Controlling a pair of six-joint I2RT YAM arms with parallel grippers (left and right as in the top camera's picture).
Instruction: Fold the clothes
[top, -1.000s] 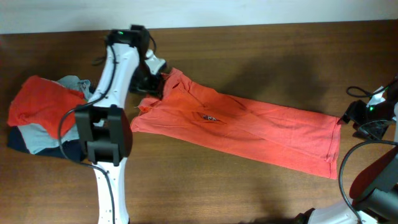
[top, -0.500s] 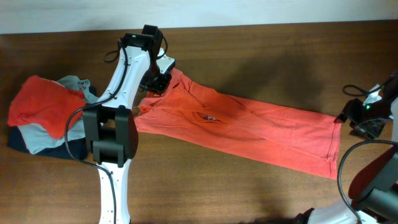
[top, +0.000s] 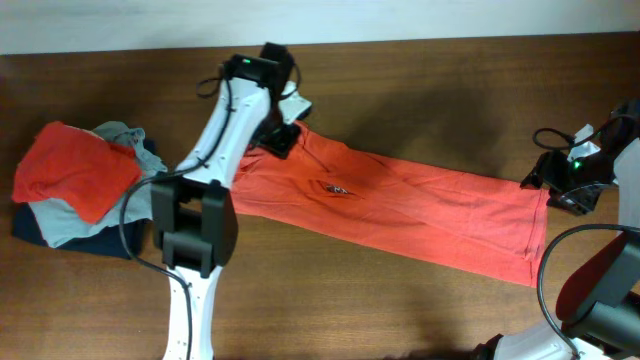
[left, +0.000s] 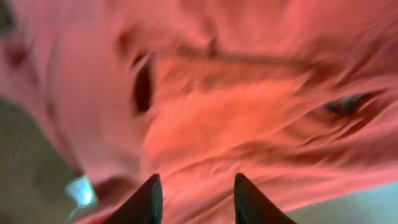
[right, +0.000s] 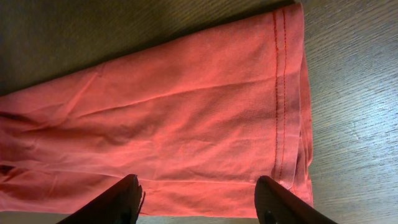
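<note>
A large orange-red T-shirt (top: 400, 205), one of the clothes, lies folded lengthwise across the table, with its small chest print (top: 338, 188) facing up. My left gripper (top: 283, 135) hangs over the collar end. In the blurred left wrist view its jaws (left: 199, 202) stand apart above red cloth (left: 236, 112), and the white neck tag (left: 81, 190) shows at the lower left. My right gripper (top: 545, 178) is at the hem's far corner. In the right wrist view it (right: 199, 205) stands part open just above the stitched hem (right: 277, 93), holding nothing.
A pile of smaller clothes sits at the left: an orange-red piece (top: 65, 165) on grey-blue (top: 125, 138) and navy (top: 60, 235) ones. The brown wooden table (top: 400, 310) shows bare wood in front of the shirt. Cables trail by the right arm (top: 600, 290).
My left arm has swung right along the shirt's collar end, and the shirt has stayed in place. My right gripper has moved left, onto the hem corner.
</note>
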